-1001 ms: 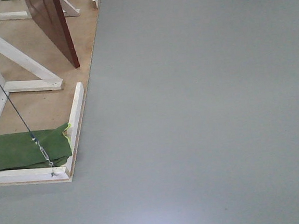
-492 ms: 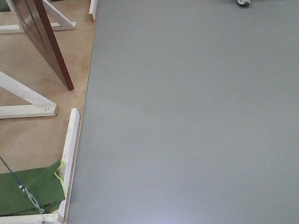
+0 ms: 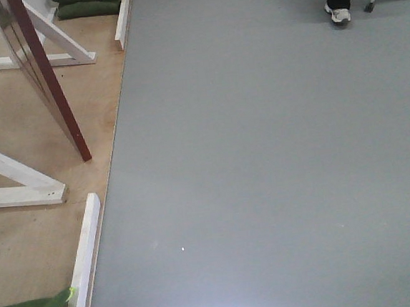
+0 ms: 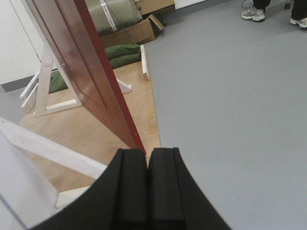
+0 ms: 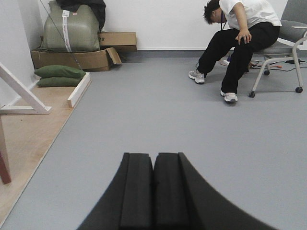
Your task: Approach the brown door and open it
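The brown door (image 3: 41,81) stands swung out over a plywood platform (image 3: 32,233) at the upper left of the front view, its glossy reddish face and lower corner showing. In the left wrist view the brown door (image 4: 81,62) rises just ahead of my left gripper (image 4: 147,153), which is shut with nothing between its black fingers. Its handle is out of view. My right gripper (image 5: 153,157) is shut and empty too, well above the grey floor, with only the door's bottom corner (image 5: 4,167) at the far left.
White wooden braces (image 3: 21,187) and rails (image 3: 88,250) edge the platform. Green sandbags (image 3: 87,2) lie at its back and front corners. A seated person (image 5: 240,33) on a chair is at the far right. Cardboard boxes (image 5: 76,57) stand against the wall.
The front view has advanced: the platform, door and green sandbag have slid down and left in frame, the cable is gone from view, and the person's feet have come further in at top right.
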